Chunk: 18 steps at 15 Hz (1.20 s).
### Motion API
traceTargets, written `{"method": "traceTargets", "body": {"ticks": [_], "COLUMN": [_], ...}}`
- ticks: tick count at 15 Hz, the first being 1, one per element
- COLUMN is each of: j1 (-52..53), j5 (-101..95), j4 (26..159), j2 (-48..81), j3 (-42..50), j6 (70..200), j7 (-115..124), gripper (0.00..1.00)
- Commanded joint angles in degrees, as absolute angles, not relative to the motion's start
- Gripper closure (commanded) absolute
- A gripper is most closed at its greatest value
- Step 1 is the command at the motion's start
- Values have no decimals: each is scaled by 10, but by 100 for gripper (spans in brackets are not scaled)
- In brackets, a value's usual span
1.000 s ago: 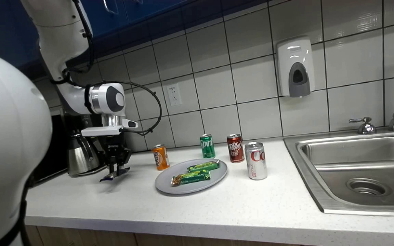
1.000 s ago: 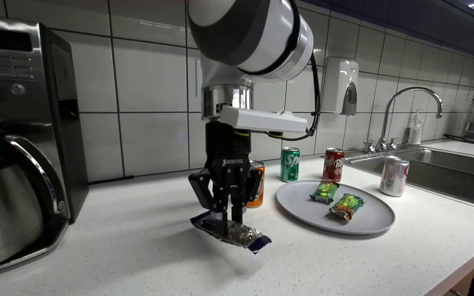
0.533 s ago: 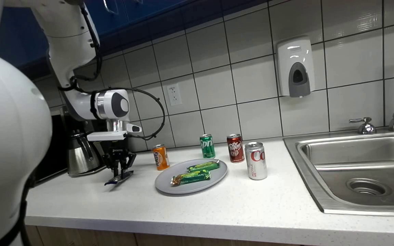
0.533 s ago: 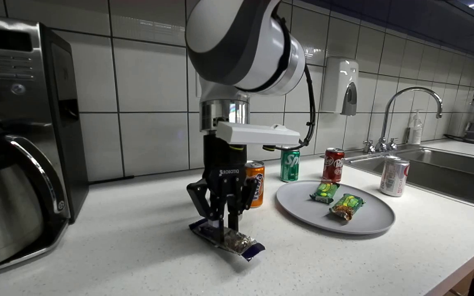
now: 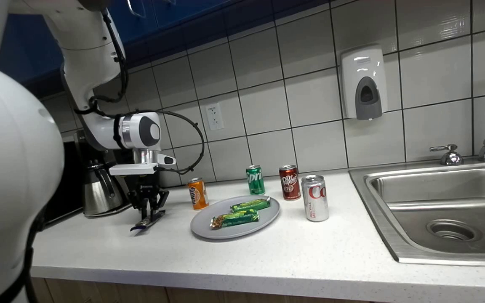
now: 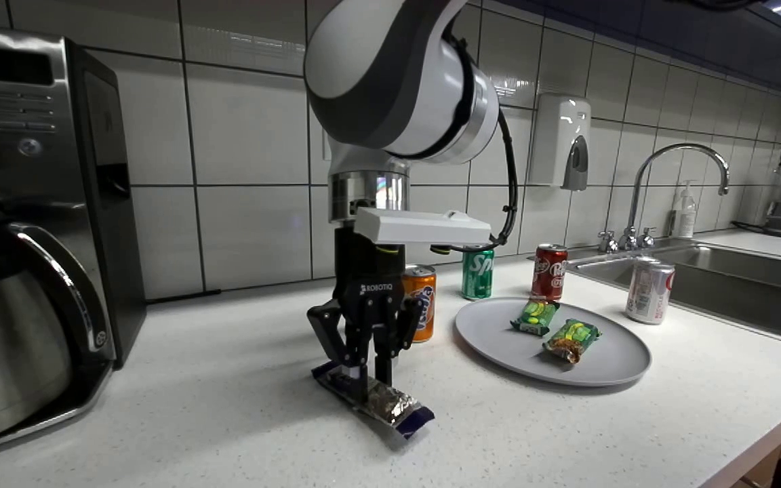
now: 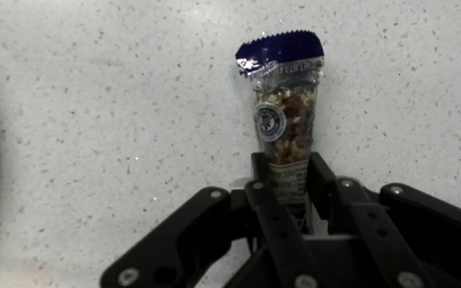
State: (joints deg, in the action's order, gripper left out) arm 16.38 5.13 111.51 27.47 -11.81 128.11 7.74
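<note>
In the wrist view a snack bar (image 7: 290, 120) in a clear wrapper with dark blue ends points away from my gripper (image 7: 286, 162). Both fingers (image 7: 321, 176) press against its long sides, so the jaws are shut on it. An exterior view shows the bar (image 6: 390, 405) low over the white counter, its near blue end a little off the surface; whether the rest touches I cannot tell. My gripper (image 5: 148, 216) points straight down, left of a grey plate (image 5: 202, 230) with two green-wrapped bars (image 5: 236, 219). Part of the held bar is hidden behind the fingers.
An orange can (image 6: 424, 308) stands just behind the gripper. Green (image 5: 255, 180), dark red (image 5: 289, 182) and silver (image 5: 315, 198) cans are round the plate. A coffee maker (image 6: 51, 183) rises at the left, a sink (image 5: 377, 235) lies at the right, and the tiled wall is behind.
The arm has lowered with the bar held, bringing it close to the counter, and shifted slightly right in an exterior view. Most of this came in the first half second; the plate and cans are unmoved.
</note>
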Motion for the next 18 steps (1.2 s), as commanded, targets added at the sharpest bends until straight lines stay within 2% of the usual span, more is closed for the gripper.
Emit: {"method": "traceTargets", "body": {"ticks": [1, 6, 18], "j1": [163, 157, 129], "j5": [46, 55, 80], "j4": [1110, 1137, 1243], "j2": [269, 224, 70], "j3": [-116, -119, -109], "j6": [1280, 1287, 1278], "j7": [72, 70, 81], "gripper": [40, 2, 0]}}
